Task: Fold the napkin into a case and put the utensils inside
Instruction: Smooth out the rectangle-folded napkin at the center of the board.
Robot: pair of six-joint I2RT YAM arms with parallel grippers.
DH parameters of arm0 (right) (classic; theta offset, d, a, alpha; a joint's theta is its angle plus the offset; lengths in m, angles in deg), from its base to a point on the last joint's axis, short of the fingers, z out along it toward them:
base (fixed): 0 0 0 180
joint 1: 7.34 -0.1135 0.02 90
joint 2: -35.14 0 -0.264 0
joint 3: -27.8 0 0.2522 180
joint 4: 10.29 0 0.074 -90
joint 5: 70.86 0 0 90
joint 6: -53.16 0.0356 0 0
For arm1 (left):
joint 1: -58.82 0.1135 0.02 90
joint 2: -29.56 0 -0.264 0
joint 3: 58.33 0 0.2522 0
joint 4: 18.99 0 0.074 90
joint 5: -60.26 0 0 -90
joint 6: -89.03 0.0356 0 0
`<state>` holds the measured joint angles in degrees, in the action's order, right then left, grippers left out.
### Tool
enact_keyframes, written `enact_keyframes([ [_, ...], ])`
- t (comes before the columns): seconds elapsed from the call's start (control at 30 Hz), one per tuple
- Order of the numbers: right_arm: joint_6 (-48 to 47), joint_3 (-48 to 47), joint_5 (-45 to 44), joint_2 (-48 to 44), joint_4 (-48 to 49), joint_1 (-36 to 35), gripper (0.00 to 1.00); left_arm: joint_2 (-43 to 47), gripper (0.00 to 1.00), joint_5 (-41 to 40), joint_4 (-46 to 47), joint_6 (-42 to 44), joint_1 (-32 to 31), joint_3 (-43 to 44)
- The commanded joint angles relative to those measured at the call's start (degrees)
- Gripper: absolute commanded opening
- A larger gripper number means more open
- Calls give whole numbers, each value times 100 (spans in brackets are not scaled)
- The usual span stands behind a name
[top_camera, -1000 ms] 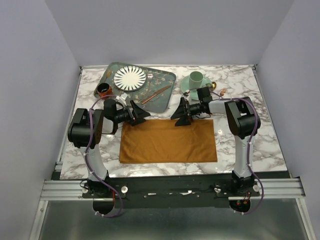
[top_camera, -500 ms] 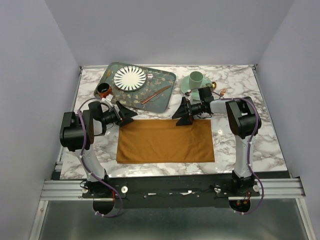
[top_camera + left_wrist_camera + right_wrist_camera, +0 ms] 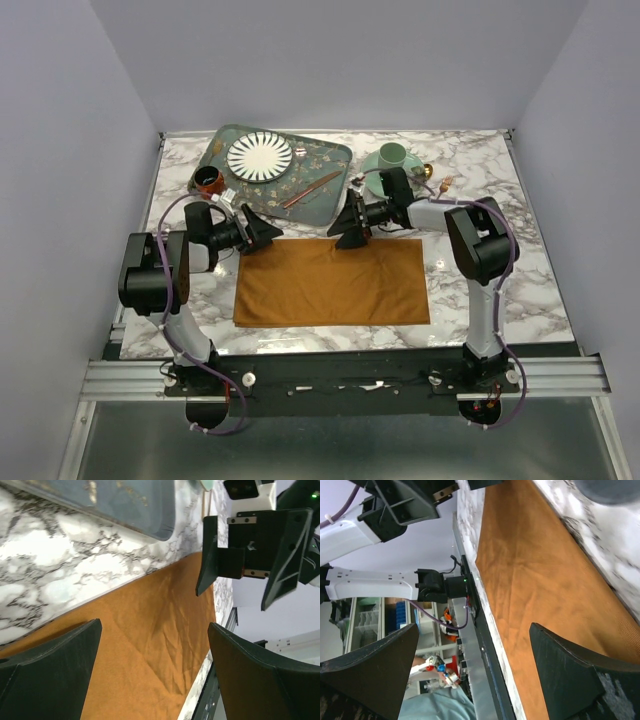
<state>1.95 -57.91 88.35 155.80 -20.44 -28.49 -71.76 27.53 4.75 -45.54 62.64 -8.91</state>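
The rust-orange napkin (image 3: 330, 282) lies flat on the marble as a wide rectangle; no case shows. My left gripper (image 3: 264, 232) hovers open at the napkin's far left corner, with cloth (image 3: 150, 650) beneath its spread fingers. My right gripper (image 3: 346, 226) stands open at the far edge near the middle, over the cloth (image 3: 545, 580), and faces the left one (image 3: 250, 555). Neither holds anything. Of the utensils, a slim copper piece (image 3: 311, 188) rests on the tray, and copper-gold pieces (image 3: 440, 180) lie right of the green cup.
A patterned green tray (image 3: 330, 160) at the back left carries a white striped plate (image 3: 259, 156). A small orange-brown cup (image 3: 208, 180) stands by its left edge. A mint cup on a saucer (image 3: 391, 157) sits just behind the right gripper. The tray's edge (image 3: 135, 505) is close beyond the napkin.
The napkin has shifted slightly left. My left gripper swung out left, then settled at the far left corner. My right gripper moved left and a little away along the far edge.
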Motion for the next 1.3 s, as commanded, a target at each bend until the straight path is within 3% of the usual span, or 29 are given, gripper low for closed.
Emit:
enact_keyframes([
  [0.0, 498, -276, 22, 493, 491, -91, 100, -195, 99, -427, -759, 493, 58, 160],
  [0.37, -88, 180, 251, 704, 149, 488, 100, -441, 99, -770, -1737, 986, 295, 442],
  [0.8, -2005, -74, 207, 660, -2179, 1385, 100, -389, 99, -806, -1965, 1083, 348, 486],
  [1.27, -3701, -452, -13, 792, -3894, 1903, 100, -389, 99, -832, -2018, 1074, 383, 582],
])
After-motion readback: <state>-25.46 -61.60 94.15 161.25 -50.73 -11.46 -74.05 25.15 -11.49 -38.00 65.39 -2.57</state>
